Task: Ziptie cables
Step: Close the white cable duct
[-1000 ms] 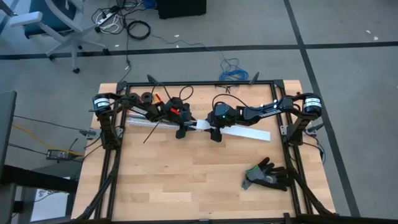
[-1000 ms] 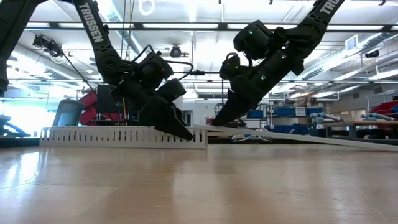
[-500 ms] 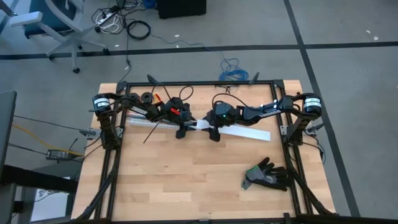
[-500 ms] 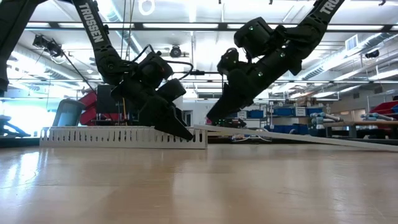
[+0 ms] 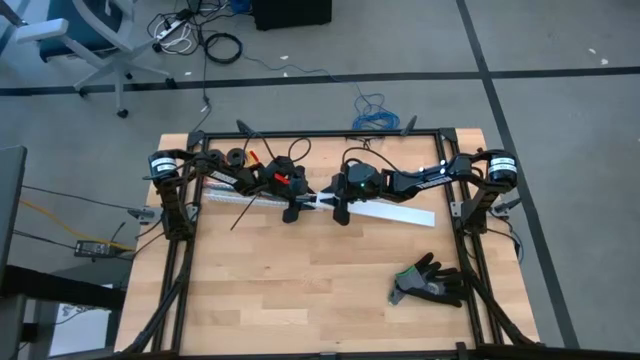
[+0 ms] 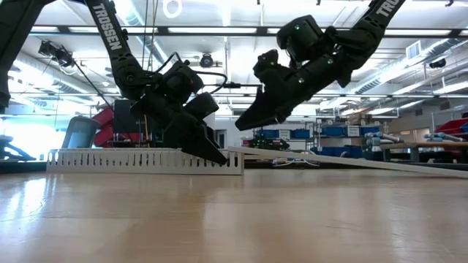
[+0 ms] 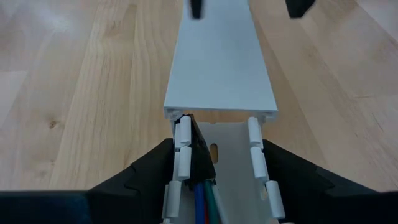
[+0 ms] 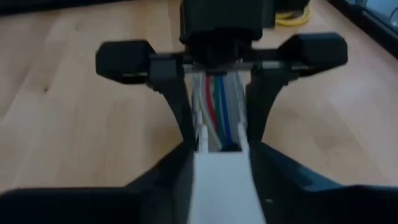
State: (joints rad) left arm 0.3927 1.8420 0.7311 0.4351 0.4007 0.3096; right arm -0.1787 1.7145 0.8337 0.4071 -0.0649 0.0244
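Observation:
A white slotted duct [image 6: 139,161] lies on the table at the far left. The cables [image 7: 202,199], red, blue, green and white, run inside it. My left gripper [image 6: 219,157] is shut on the duct's right end. A white cover strip [image 5: 395,212] reaches from that end toward the right. It rests on the duct's end and slopes down to the table. My right gripper [image 6: 240,124] hangs open just above the strip's left end, touching nothing. A thin black strap, the ziptie [image 5: 245,210], lies slanting across the duct by my left arm. My left gripper has the duct's right end between its two fingers, one finger [image 7: 155,171] outside each slotted wall [image 7: 181,152]. The fingers slant down from the table's left and lie along the duct. The duct stays flat on the table.
A black glove [image 5: 430,282] lies near the table's right front. Small black spools [image 5: 235,155] stand at the far left edge. A blue coil [image 5: 370,110] lies on the floor beyond the table. The bare wood [image 5: 300,290] nearer the front edge holds nothing.
My right gripper has tipped upward. Its fingertips have risen off the cover strip's left end and gone a little toward my left gripper. The strip lies where it was.

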